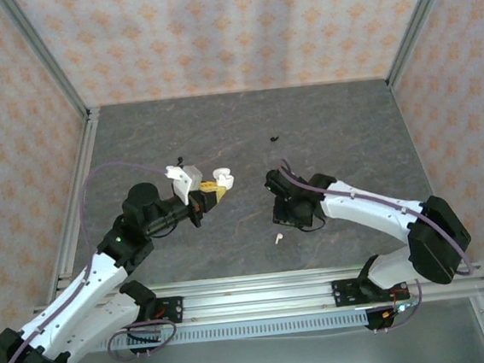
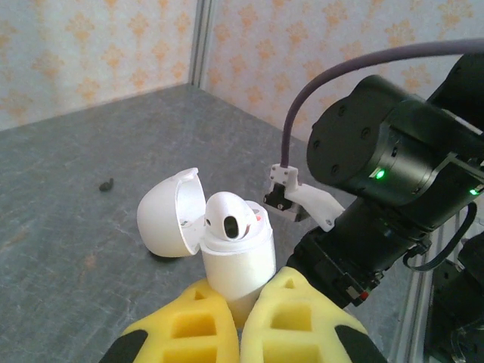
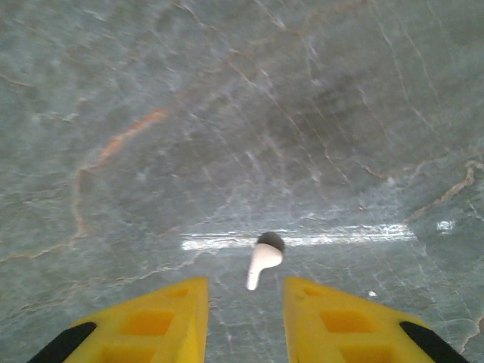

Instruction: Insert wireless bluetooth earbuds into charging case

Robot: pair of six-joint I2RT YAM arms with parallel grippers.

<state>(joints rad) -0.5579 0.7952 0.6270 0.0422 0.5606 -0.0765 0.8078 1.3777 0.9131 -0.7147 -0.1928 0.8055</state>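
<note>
My left gripper is shut on the lower body of the white charging case, holding it upright above the table. Its lid hangs open to the left, and one white earbud sits in the case's top. From above, the case shows at the tip of the left gripper. A second earbud lies loose on the table, just ahead of the gap between my right gripper's yellow fingers. That gripper is open and apart from it. The loose earbud lies near the table's front edge.
The right arm's black wrist hangs close on the right of the held case. A small black speck lies on the grey stone-patterned table farther back. An aluminium rail runs along the near edge, and patterned walls enclose the table.
</note>
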